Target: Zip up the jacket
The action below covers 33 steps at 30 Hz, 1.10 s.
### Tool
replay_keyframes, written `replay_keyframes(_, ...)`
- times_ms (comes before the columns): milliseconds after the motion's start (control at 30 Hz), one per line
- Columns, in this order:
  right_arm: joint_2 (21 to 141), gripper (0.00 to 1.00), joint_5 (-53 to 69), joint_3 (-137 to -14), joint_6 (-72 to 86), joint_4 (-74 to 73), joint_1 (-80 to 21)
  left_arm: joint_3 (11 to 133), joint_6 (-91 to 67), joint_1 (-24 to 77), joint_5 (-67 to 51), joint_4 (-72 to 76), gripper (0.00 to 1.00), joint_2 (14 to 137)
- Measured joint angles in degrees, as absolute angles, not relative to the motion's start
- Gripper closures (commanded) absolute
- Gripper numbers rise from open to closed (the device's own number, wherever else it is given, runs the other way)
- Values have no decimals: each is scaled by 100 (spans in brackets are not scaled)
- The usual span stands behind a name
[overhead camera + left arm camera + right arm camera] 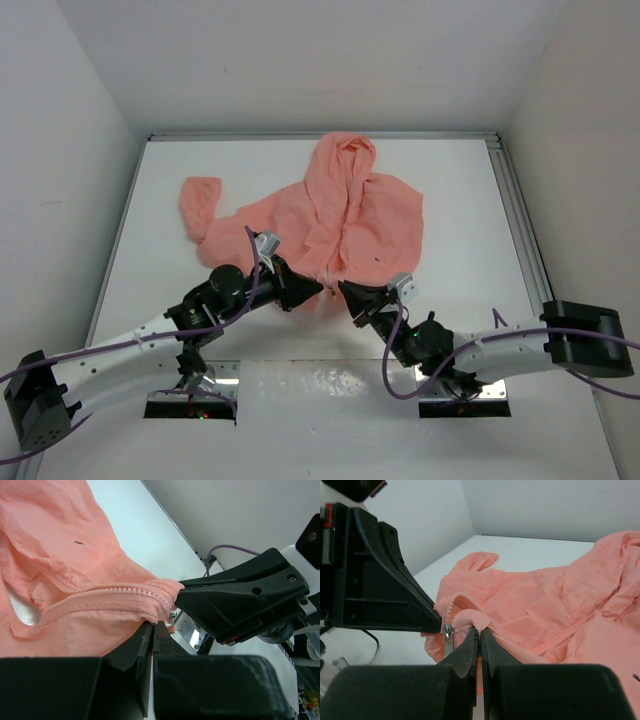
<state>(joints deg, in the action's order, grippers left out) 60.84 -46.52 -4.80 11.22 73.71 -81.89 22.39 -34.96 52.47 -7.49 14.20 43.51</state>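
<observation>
The salmon-pink jacket (350, 215) lies spread on the white table, hood (345, 155) far, one sleeve (200, 205) out to the left, front partly open. A tiny dark mark (79, 542) sits on one front panel. My left gripper (308, 289) and right gripper (348, 292) meet tip to tip at the near hem. The left gripper (155, 625) is shut on the hem beside the zipper teeth (120, 592). The right gripper (480, 630) is shut on a fold of the other front edge. A silver zipper slider (449, 633) hangs between the two grippers.
White walls enclose the table (180, 290) at the left, back and right. A metal rail (520, 230) runs along the right edge. Two mounting plates (190, 400) sit at the near edge by the arm bases. Purple cables (400, 370) loop off both arms.
</observation>
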Motion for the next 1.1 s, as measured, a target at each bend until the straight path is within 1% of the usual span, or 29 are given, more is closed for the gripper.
replay_keyframes(167,6455,100,-4718,-589,982,7404,-8189,2239,-3509,5247,-648,1306,100,4351)
replay_keyframes(533,6674,100,-4816,-760,923,7417,-8189,2239,-3684,5247,-255,1133,100,4338)
replay_keyframes(833,6991,100,-5122,-1074,880,7430,-8195,2132,-3929,5247,91,1090,100,4274)
replay_keyframes(1100,7146,100,-5247,-1153,790,7439,-8202,2128,-3951,5247,115,1096,100,4263)
